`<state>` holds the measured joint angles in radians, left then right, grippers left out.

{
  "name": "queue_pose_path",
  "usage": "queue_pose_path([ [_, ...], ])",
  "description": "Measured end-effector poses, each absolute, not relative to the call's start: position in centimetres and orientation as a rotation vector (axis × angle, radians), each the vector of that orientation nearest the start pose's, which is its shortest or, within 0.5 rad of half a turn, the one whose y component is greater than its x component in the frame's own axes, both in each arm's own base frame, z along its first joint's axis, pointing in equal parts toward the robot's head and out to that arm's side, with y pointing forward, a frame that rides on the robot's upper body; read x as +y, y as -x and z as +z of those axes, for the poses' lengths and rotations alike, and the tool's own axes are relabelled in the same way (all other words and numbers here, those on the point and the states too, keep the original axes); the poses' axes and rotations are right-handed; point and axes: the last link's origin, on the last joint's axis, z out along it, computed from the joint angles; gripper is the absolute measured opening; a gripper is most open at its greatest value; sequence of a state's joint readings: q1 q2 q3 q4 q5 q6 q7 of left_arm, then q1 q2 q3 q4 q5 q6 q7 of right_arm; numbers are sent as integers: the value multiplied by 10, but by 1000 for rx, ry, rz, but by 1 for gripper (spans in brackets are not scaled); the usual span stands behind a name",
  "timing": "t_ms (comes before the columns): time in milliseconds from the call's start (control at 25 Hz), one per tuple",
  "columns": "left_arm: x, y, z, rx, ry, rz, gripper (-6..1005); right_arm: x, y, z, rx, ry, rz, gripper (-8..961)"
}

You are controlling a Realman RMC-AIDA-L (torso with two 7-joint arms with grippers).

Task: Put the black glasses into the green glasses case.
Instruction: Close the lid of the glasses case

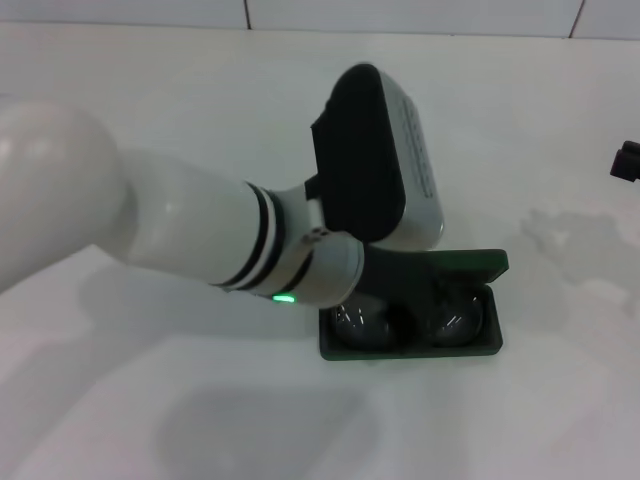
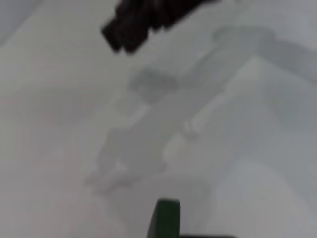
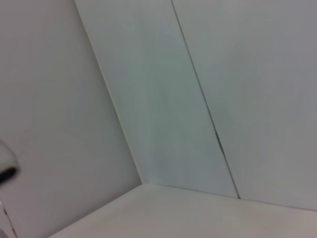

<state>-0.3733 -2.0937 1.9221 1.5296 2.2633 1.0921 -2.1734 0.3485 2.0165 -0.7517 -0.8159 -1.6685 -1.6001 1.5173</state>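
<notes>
We are seeing the green glasses case (image 1: pixel 410 345) lying open on the white desk (image 1: pixel 150 400), nearest us in the head view, its lid (image 1: pixel 470 262) standing up along the far edge. The black glasses (image 1: pixel 455 318) are lying inside the tray: two round lenses are showing side by side against the dark lining, the frame itself hard to trace. The left lens is sitting partly under the arm.

Just above the case, the left arm is reaching in from the left side, its white forearm slanting down across the desk, a green light glowing at the wrist. The black-and-grey camera housing on the wrist is rising toward the far side, while the left claw (image 1: pixel 375 160) is pointing down and to the right into the case. Its fingers are hidden from us; we cannot tell whether they are spread or closed.

The left wrist view is giving only a green corner of the case and a dark blurred shape farther off.

At the far right edge, a small black part, likely the right claw (image 1: pixel 627 160), is cut off; it is nearly closed.
</notes>
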Motion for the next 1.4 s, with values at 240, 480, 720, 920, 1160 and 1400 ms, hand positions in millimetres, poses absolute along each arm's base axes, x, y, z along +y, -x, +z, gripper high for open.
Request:
queue_pose_path([
  [240, 291, 104, -68, -41, 2851, -37, 54, 310, -278, 70, 671, 2465, 962, 138],
  [480, 313, 109, -43, -209, 2790, -222, 57, 308, -280, 67, 677, 2461, 981, 138],
  [720, 325, 129, -42, -332, 2859, -395, 174, 306, -283, 66, 676, 2448, 994, 138],
  [920, 326, 142, -60, -369, 2939, -395, 199, 306, -284, 66, 678, 2443, 991, 138],
  [1160, 331, 147, -75, -378, 2968, -359, 149, 307, -284, 64, 689, 2444, 994, 137],
  [1400, 336, 146, -76, -361, 2953, -364, 140, 307, -285, 62, 693, 2444, 993, 137],
])
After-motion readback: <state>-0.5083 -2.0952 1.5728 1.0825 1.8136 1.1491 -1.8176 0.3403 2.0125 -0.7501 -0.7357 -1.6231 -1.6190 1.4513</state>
